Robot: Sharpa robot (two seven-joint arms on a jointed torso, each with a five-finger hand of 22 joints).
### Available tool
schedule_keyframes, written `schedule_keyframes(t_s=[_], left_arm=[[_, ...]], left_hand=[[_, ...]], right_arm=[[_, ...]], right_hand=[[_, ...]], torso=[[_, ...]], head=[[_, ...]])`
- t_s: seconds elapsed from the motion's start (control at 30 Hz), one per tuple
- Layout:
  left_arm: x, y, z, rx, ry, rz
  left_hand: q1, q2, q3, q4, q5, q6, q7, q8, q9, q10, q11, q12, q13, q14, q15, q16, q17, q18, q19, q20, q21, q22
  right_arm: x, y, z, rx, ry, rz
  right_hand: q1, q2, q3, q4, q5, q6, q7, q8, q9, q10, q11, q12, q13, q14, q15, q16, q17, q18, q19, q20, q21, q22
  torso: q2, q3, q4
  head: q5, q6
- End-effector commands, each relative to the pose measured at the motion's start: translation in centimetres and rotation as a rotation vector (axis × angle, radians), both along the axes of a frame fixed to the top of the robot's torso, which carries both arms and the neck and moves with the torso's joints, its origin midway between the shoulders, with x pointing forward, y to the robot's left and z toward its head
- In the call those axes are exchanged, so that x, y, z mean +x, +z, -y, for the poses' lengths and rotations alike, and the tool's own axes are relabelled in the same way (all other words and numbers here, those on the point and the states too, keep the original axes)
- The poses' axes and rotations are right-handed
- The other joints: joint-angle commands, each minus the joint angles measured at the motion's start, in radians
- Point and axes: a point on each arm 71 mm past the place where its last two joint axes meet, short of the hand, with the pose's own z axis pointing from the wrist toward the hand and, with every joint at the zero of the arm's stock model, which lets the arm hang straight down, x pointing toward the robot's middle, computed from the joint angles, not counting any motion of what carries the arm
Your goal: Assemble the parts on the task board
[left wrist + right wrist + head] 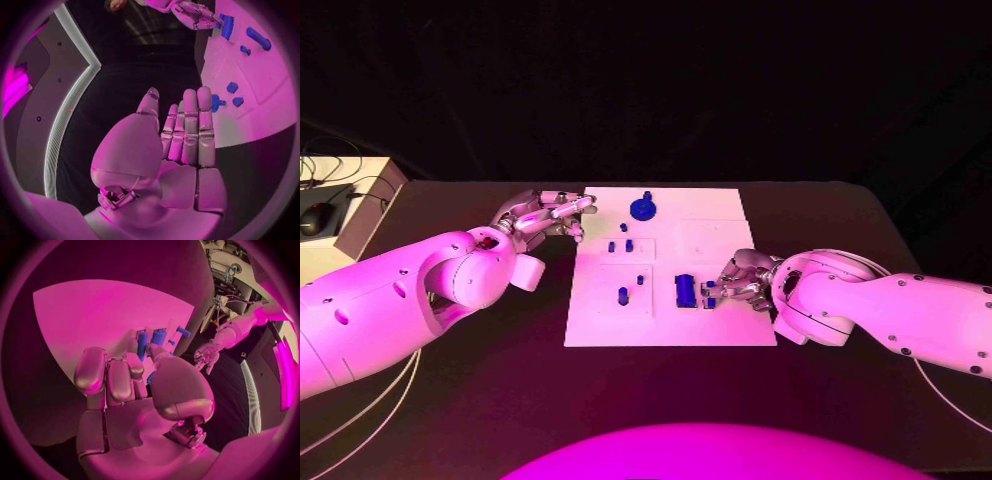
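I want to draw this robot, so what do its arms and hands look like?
Each arm is smooth, round and white, with fat bulging segments and small dark dots like screws. The left arm has thin pale cables hanging under it. The left hand and right hand are shiny silver metal, with many jointed fingers built from rounded blocks and a wide smooth palm.

A lab: a black table (473,400) against black drapes, with cabled equipment on a side bench (336,215) at nine o'clock.
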Motion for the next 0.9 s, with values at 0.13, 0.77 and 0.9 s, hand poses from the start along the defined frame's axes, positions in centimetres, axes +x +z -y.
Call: schedule_keyframes(t_s=[0.13,0.77,0.9], left_arm=[[-0.09,0.07,0.22,-0.007,-0.019,0.003],[-0.12,0.08,0.14,-0.005,-0.018,0.003],[-0.12,0.09,0.15,-0.005,-0.018,0.003]], left_hand=[[-0.001,0.001,-0.001,0.004,-0.004,-0.002,0.000,-0.001,0.001,-0.007,-0.003,0.003,0.001,-0.005,0.003,-0.001,-0.002,0.015,0.002,-0.001,-0.006,-0.001],[-0.001,0.001,-0.002,0.004,-0.004,-0.003,0.001,-0.001,0.001,-0.007,-0.003,0.003,0.001,-0.004,0.004,-0.001,-0.002,0.015,0.002,-0.001,-0.006,-0.001],[-0.001,0.001,-0.002,0.004,-0.004,-0.003,0.001,-0.001,0.001,-0.007,-0.003,0.003,0.001,-0.004,0.004,-0.001,-0.002,0.015,0.002,-0.001,-0.006,-0.001]], right_arm=[[0.08,-0.20,-0.18,-0.017,0.025,-0.001],[0.06,-0.54,-0.30,-0.034,0.053,-0.021],[0.12,-0.53,-0.26,-0.034,0.050,-0.015]], right_hand=[[0.006,0.003,0.298,-0.306,-0.006,0.000,-0.001,-0.001,-0.003,0.010,-0.004,0.001,0.002,0.000,0.001,-0.004,-0.001,0.012,0.072,-0.004,-0.002,0.134],[0.058,0.003,0.097,-0.262,-0.016,0.012,-0.020,-0.021,-0.049,0.009,-0.011,0.002,0.001,0.001,-0.004,-0.008,-0.006,0.008,0.072,-0.009,-0.009,0.133],[0.054,0.002,0.089,-0.254,-0.030,0.014,-0.022,-0.023,-0.053,0.008,-0.012,0.002,0.001,0.000,-0.004,-0.009,-0.006,0.007,0.071,-0.009,-0.010,0.132]], torso=[[0.000,-0.0010,0.0013],[0.000,-0.0006,0.0007],[0.000,-0.0006,0.0006]], head=[[0.000,-0.001],[0.005,-0.009],[0.006,-0.008]])
